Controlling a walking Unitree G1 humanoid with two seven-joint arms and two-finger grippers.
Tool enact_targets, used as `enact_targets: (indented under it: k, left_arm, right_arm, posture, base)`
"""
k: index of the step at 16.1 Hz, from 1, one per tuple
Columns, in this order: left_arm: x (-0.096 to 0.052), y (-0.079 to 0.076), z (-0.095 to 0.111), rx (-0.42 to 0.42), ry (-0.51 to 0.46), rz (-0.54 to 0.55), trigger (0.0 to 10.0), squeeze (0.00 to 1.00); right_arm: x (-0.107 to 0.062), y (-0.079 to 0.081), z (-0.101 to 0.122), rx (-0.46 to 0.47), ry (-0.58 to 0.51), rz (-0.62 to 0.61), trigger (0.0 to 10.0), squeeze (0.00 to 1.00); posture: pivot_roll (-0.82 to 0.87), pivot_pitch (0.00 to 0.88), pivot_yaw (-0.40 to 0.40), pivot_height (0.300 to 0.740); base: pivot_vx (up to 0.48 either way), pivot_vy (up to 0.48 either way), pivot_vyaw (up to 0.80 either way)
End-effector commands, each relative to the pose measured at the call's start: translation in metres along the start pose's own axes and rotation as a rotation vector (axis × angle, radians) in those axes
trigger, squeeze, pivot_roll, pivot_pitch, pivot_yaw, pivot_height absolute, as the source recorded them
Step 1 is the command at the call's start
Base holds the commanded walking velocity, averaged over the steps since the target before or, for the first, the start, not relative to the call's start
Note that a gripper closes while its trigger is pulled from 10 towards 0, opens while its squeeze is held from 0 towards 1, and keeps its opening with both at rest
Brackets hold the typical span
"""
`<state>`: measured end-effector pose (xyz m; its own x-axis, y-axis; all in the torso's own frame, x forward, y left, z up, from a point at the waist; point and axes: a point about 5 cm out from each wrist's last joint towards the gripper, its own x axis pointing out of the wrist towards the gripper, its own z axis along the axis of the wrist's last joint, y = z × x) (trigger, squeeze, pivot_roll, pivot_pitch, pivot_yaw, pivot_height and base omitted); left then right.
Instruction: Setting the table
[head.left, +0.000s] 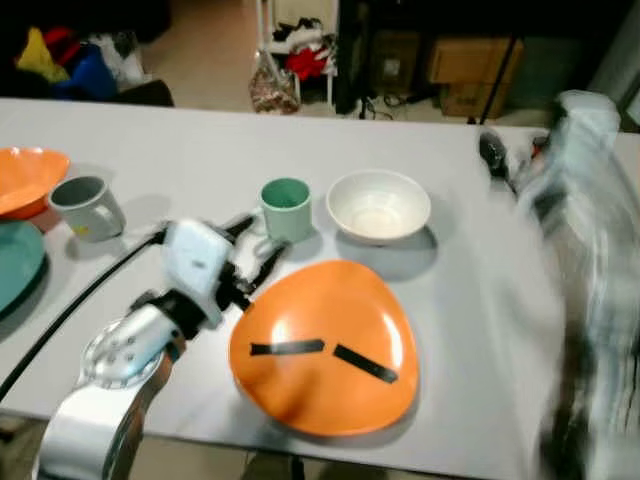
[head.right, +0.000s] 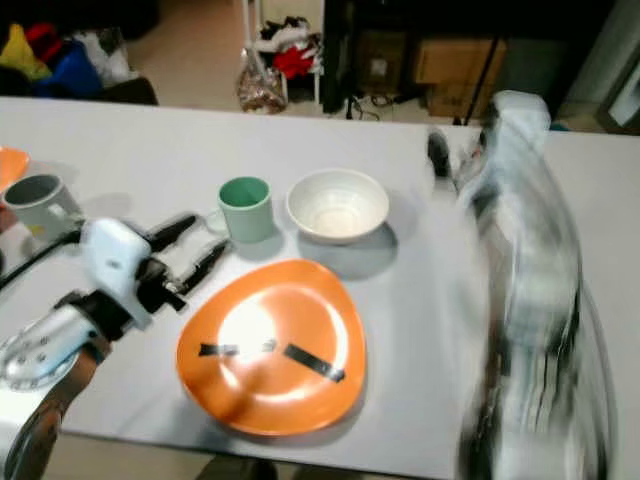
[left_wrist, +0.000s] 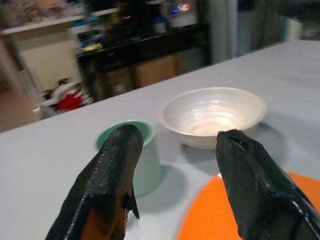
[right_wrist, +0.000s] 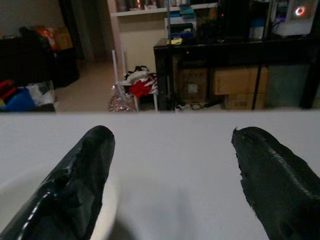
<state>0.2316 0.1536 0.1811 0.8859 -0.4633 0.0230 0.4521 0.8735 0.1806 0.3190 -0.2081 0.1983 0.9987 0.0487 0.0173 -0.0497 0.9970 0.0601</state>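
On the table (head.left: 470, 300) stand two mugs: a green mug (head.left: 286, 208) and a grey mug (head.left: 86, 207). There is one white bowl (head.left: 378, 205). Orange dishes number two: a large orange plate (head.left: 325, 345) bearing two black strips (head.left: 326, 355), and another orange dish (head.left: 25, 178) at the table's left edge. One teal plate (head.left: 15, 265) lies partly in view beside it. Two arms show, the left arm (head.left: 150, 335) sharp, the right arm (head.left: 585, 280) blurred.

Beyond the table, cardboard boxes (head.left: 470, 70) sit under a dark shelf unit. A heap of red and white clothes (head.left: 305, 55) lies by a white rack, and bright bundles (head.left: 60, 60) are piled further left.
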Motion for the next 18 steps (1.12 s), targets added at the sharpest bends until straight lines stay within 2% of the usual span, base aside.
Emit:
enact_targets:
  k: [1,2,3,4,5,6,7,9,12,15,18]
  left_arm:
    - [-0.001,0.002,0.006,0.011,-0.029,0.067,10.0,0.00]
    - [-0.003,0.001,0.005,-0.013,-0.033,0.118,10.0,0.00]
    - [-0.004,-0.001,0.004,-0.030,-0.033,0.157,10.0,0.00]
    - [-0.005,-0.002,0.003,-0.046,-0.027,0.176,10.0,0.00]
    - [-0.007,-0.004,0.001,-0.062,-0.016,0.194,10.0,0.00]
    - [-0.007,-0.005,-0.002,-0.048,-0.002,0.201,10.0,0.00]
    - [-0.008,-0.008,-0.005,-0.013,0.020,0.193,10.0,0.00]
    - [-0.007,-0.010,-0.007,-0.011,0.030,0.201,10.0,0.00]
    - [-0.007,-0.014,-0.009,-0.004,0.043,0.207,10.0,0.00]
    - [-0.006,-0.015,-0.013,-0.043,0.065,0.218,10.0,0.00]
    - [-0.005,-0.017,-0.015,-0.041,0.076,0.178,10.0,0.00]
  right_arm:
    - [-0.015,0.015,0.019,-0.031,-0.098,0.035,10.0,0.00]
    - [-0.032,0.025,0.013,0.029,-0.096,0.030,10.0,0.00]
    - [-0.046,0.030,0.004,0.135,-0.053,0.035,10.0,0.00]
    - [-0.056,0.038,0.001,0.036,-0.070,0.094,10.0,0.00]
    - [-0.074,0.053,-0.006,-0.115,-0.085,0.201,10.0,0.25]
    - [-0.082,0.057,-0.012,-0.135,-0.067,0.211,10.0,1.00]
    - [-0.089,0.056,-0.022,-0.187,-0.035,0.177,10.0,1.00]
    - [-0.092,0.056,-0.025,-0.177,-0.008,0.151,10.0,1.00]
    - [-0.096,0.056,-0.026,-0.183,-0.035,0.130,10.0,1.00]
    - [-0.096,0.059,-0.021,-0.232,-0.074,0.105,10.0,1.00]
    - [-0.098,0.063,-0.019,-0.153,-0.039,0.120,10.0,1.00]
  posture:
    - [0.17,0.000,0.034,0.727]
    - [0.16,0.000,0.036,0.727]
    - [0.15,0.000,0.033,0.727]
    - [0.15,0.000,0.032,0.727]
    - [0.15,0.000,0.031,0.727]
    - [0.15,0.000,0.030,0.727]
    - [0.15,0.000,0.025,0.727]
    - [0.14,0.000,0.026,0.727]
    - [0.15,0.000,0.022,0.727]
    - [0.13,0.000,0.039,0.727]
    - [0.10,0.000,0.052,0.727]
  base:
    - [0.000,0.000,0.00]
    - [0.000,0.000,0.00]
    - [0.000,0.000,0.00]
    - [0.000,0.000,0.00]
    - [0.000,0.000,0.00]
    - [0.000,0.000,0.00]
    - [0.000,0.000,0.80]
    - [0.000,0.000,0.80]
    - [0.000,0.000,0.80]
    - [0.000,0.000,0.80]
    - [0.000,0.000,0.80]
